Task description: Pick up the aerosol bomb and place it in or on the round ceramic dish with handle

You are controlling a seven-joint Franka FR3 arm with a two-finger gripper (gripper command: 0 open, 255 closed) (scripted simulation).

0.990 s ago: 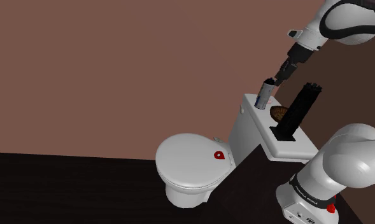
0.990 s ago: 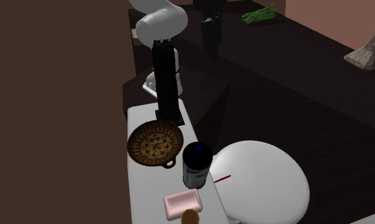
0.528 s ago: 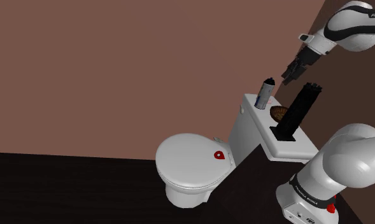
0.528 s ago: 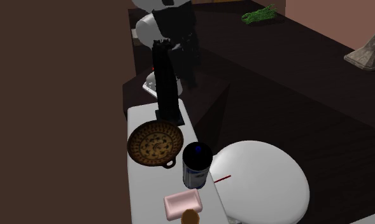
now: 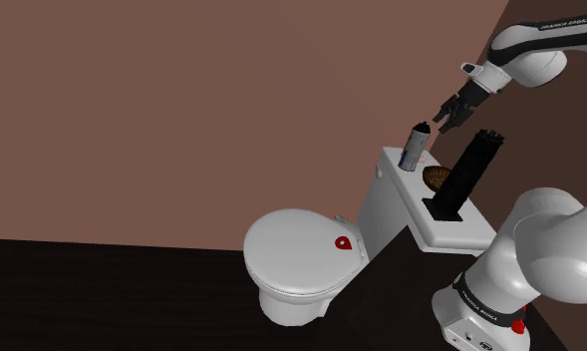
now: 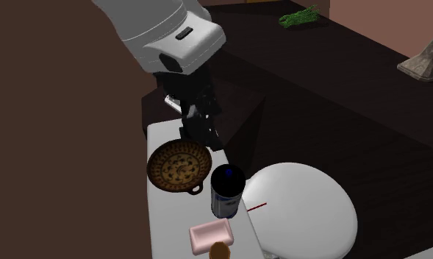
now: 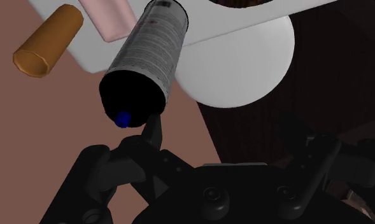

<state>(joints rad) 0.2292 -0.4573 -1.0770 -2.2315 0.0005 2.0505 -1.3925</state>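
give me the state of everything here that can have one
spray can: upright on the toilet tank, not held
dish: empty, flat on the tank beside the can
tool: open, empty, raised just off the can's top
toilet lid: down
soap: lying flat on the tank

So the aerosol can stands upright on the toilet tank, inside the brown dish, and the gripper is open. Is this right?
Not quite. The aerosol can stands upright on the toilet tank, but beside the brown dish, not inside it, as the second exterior view shows. The gripper is open, as you say.
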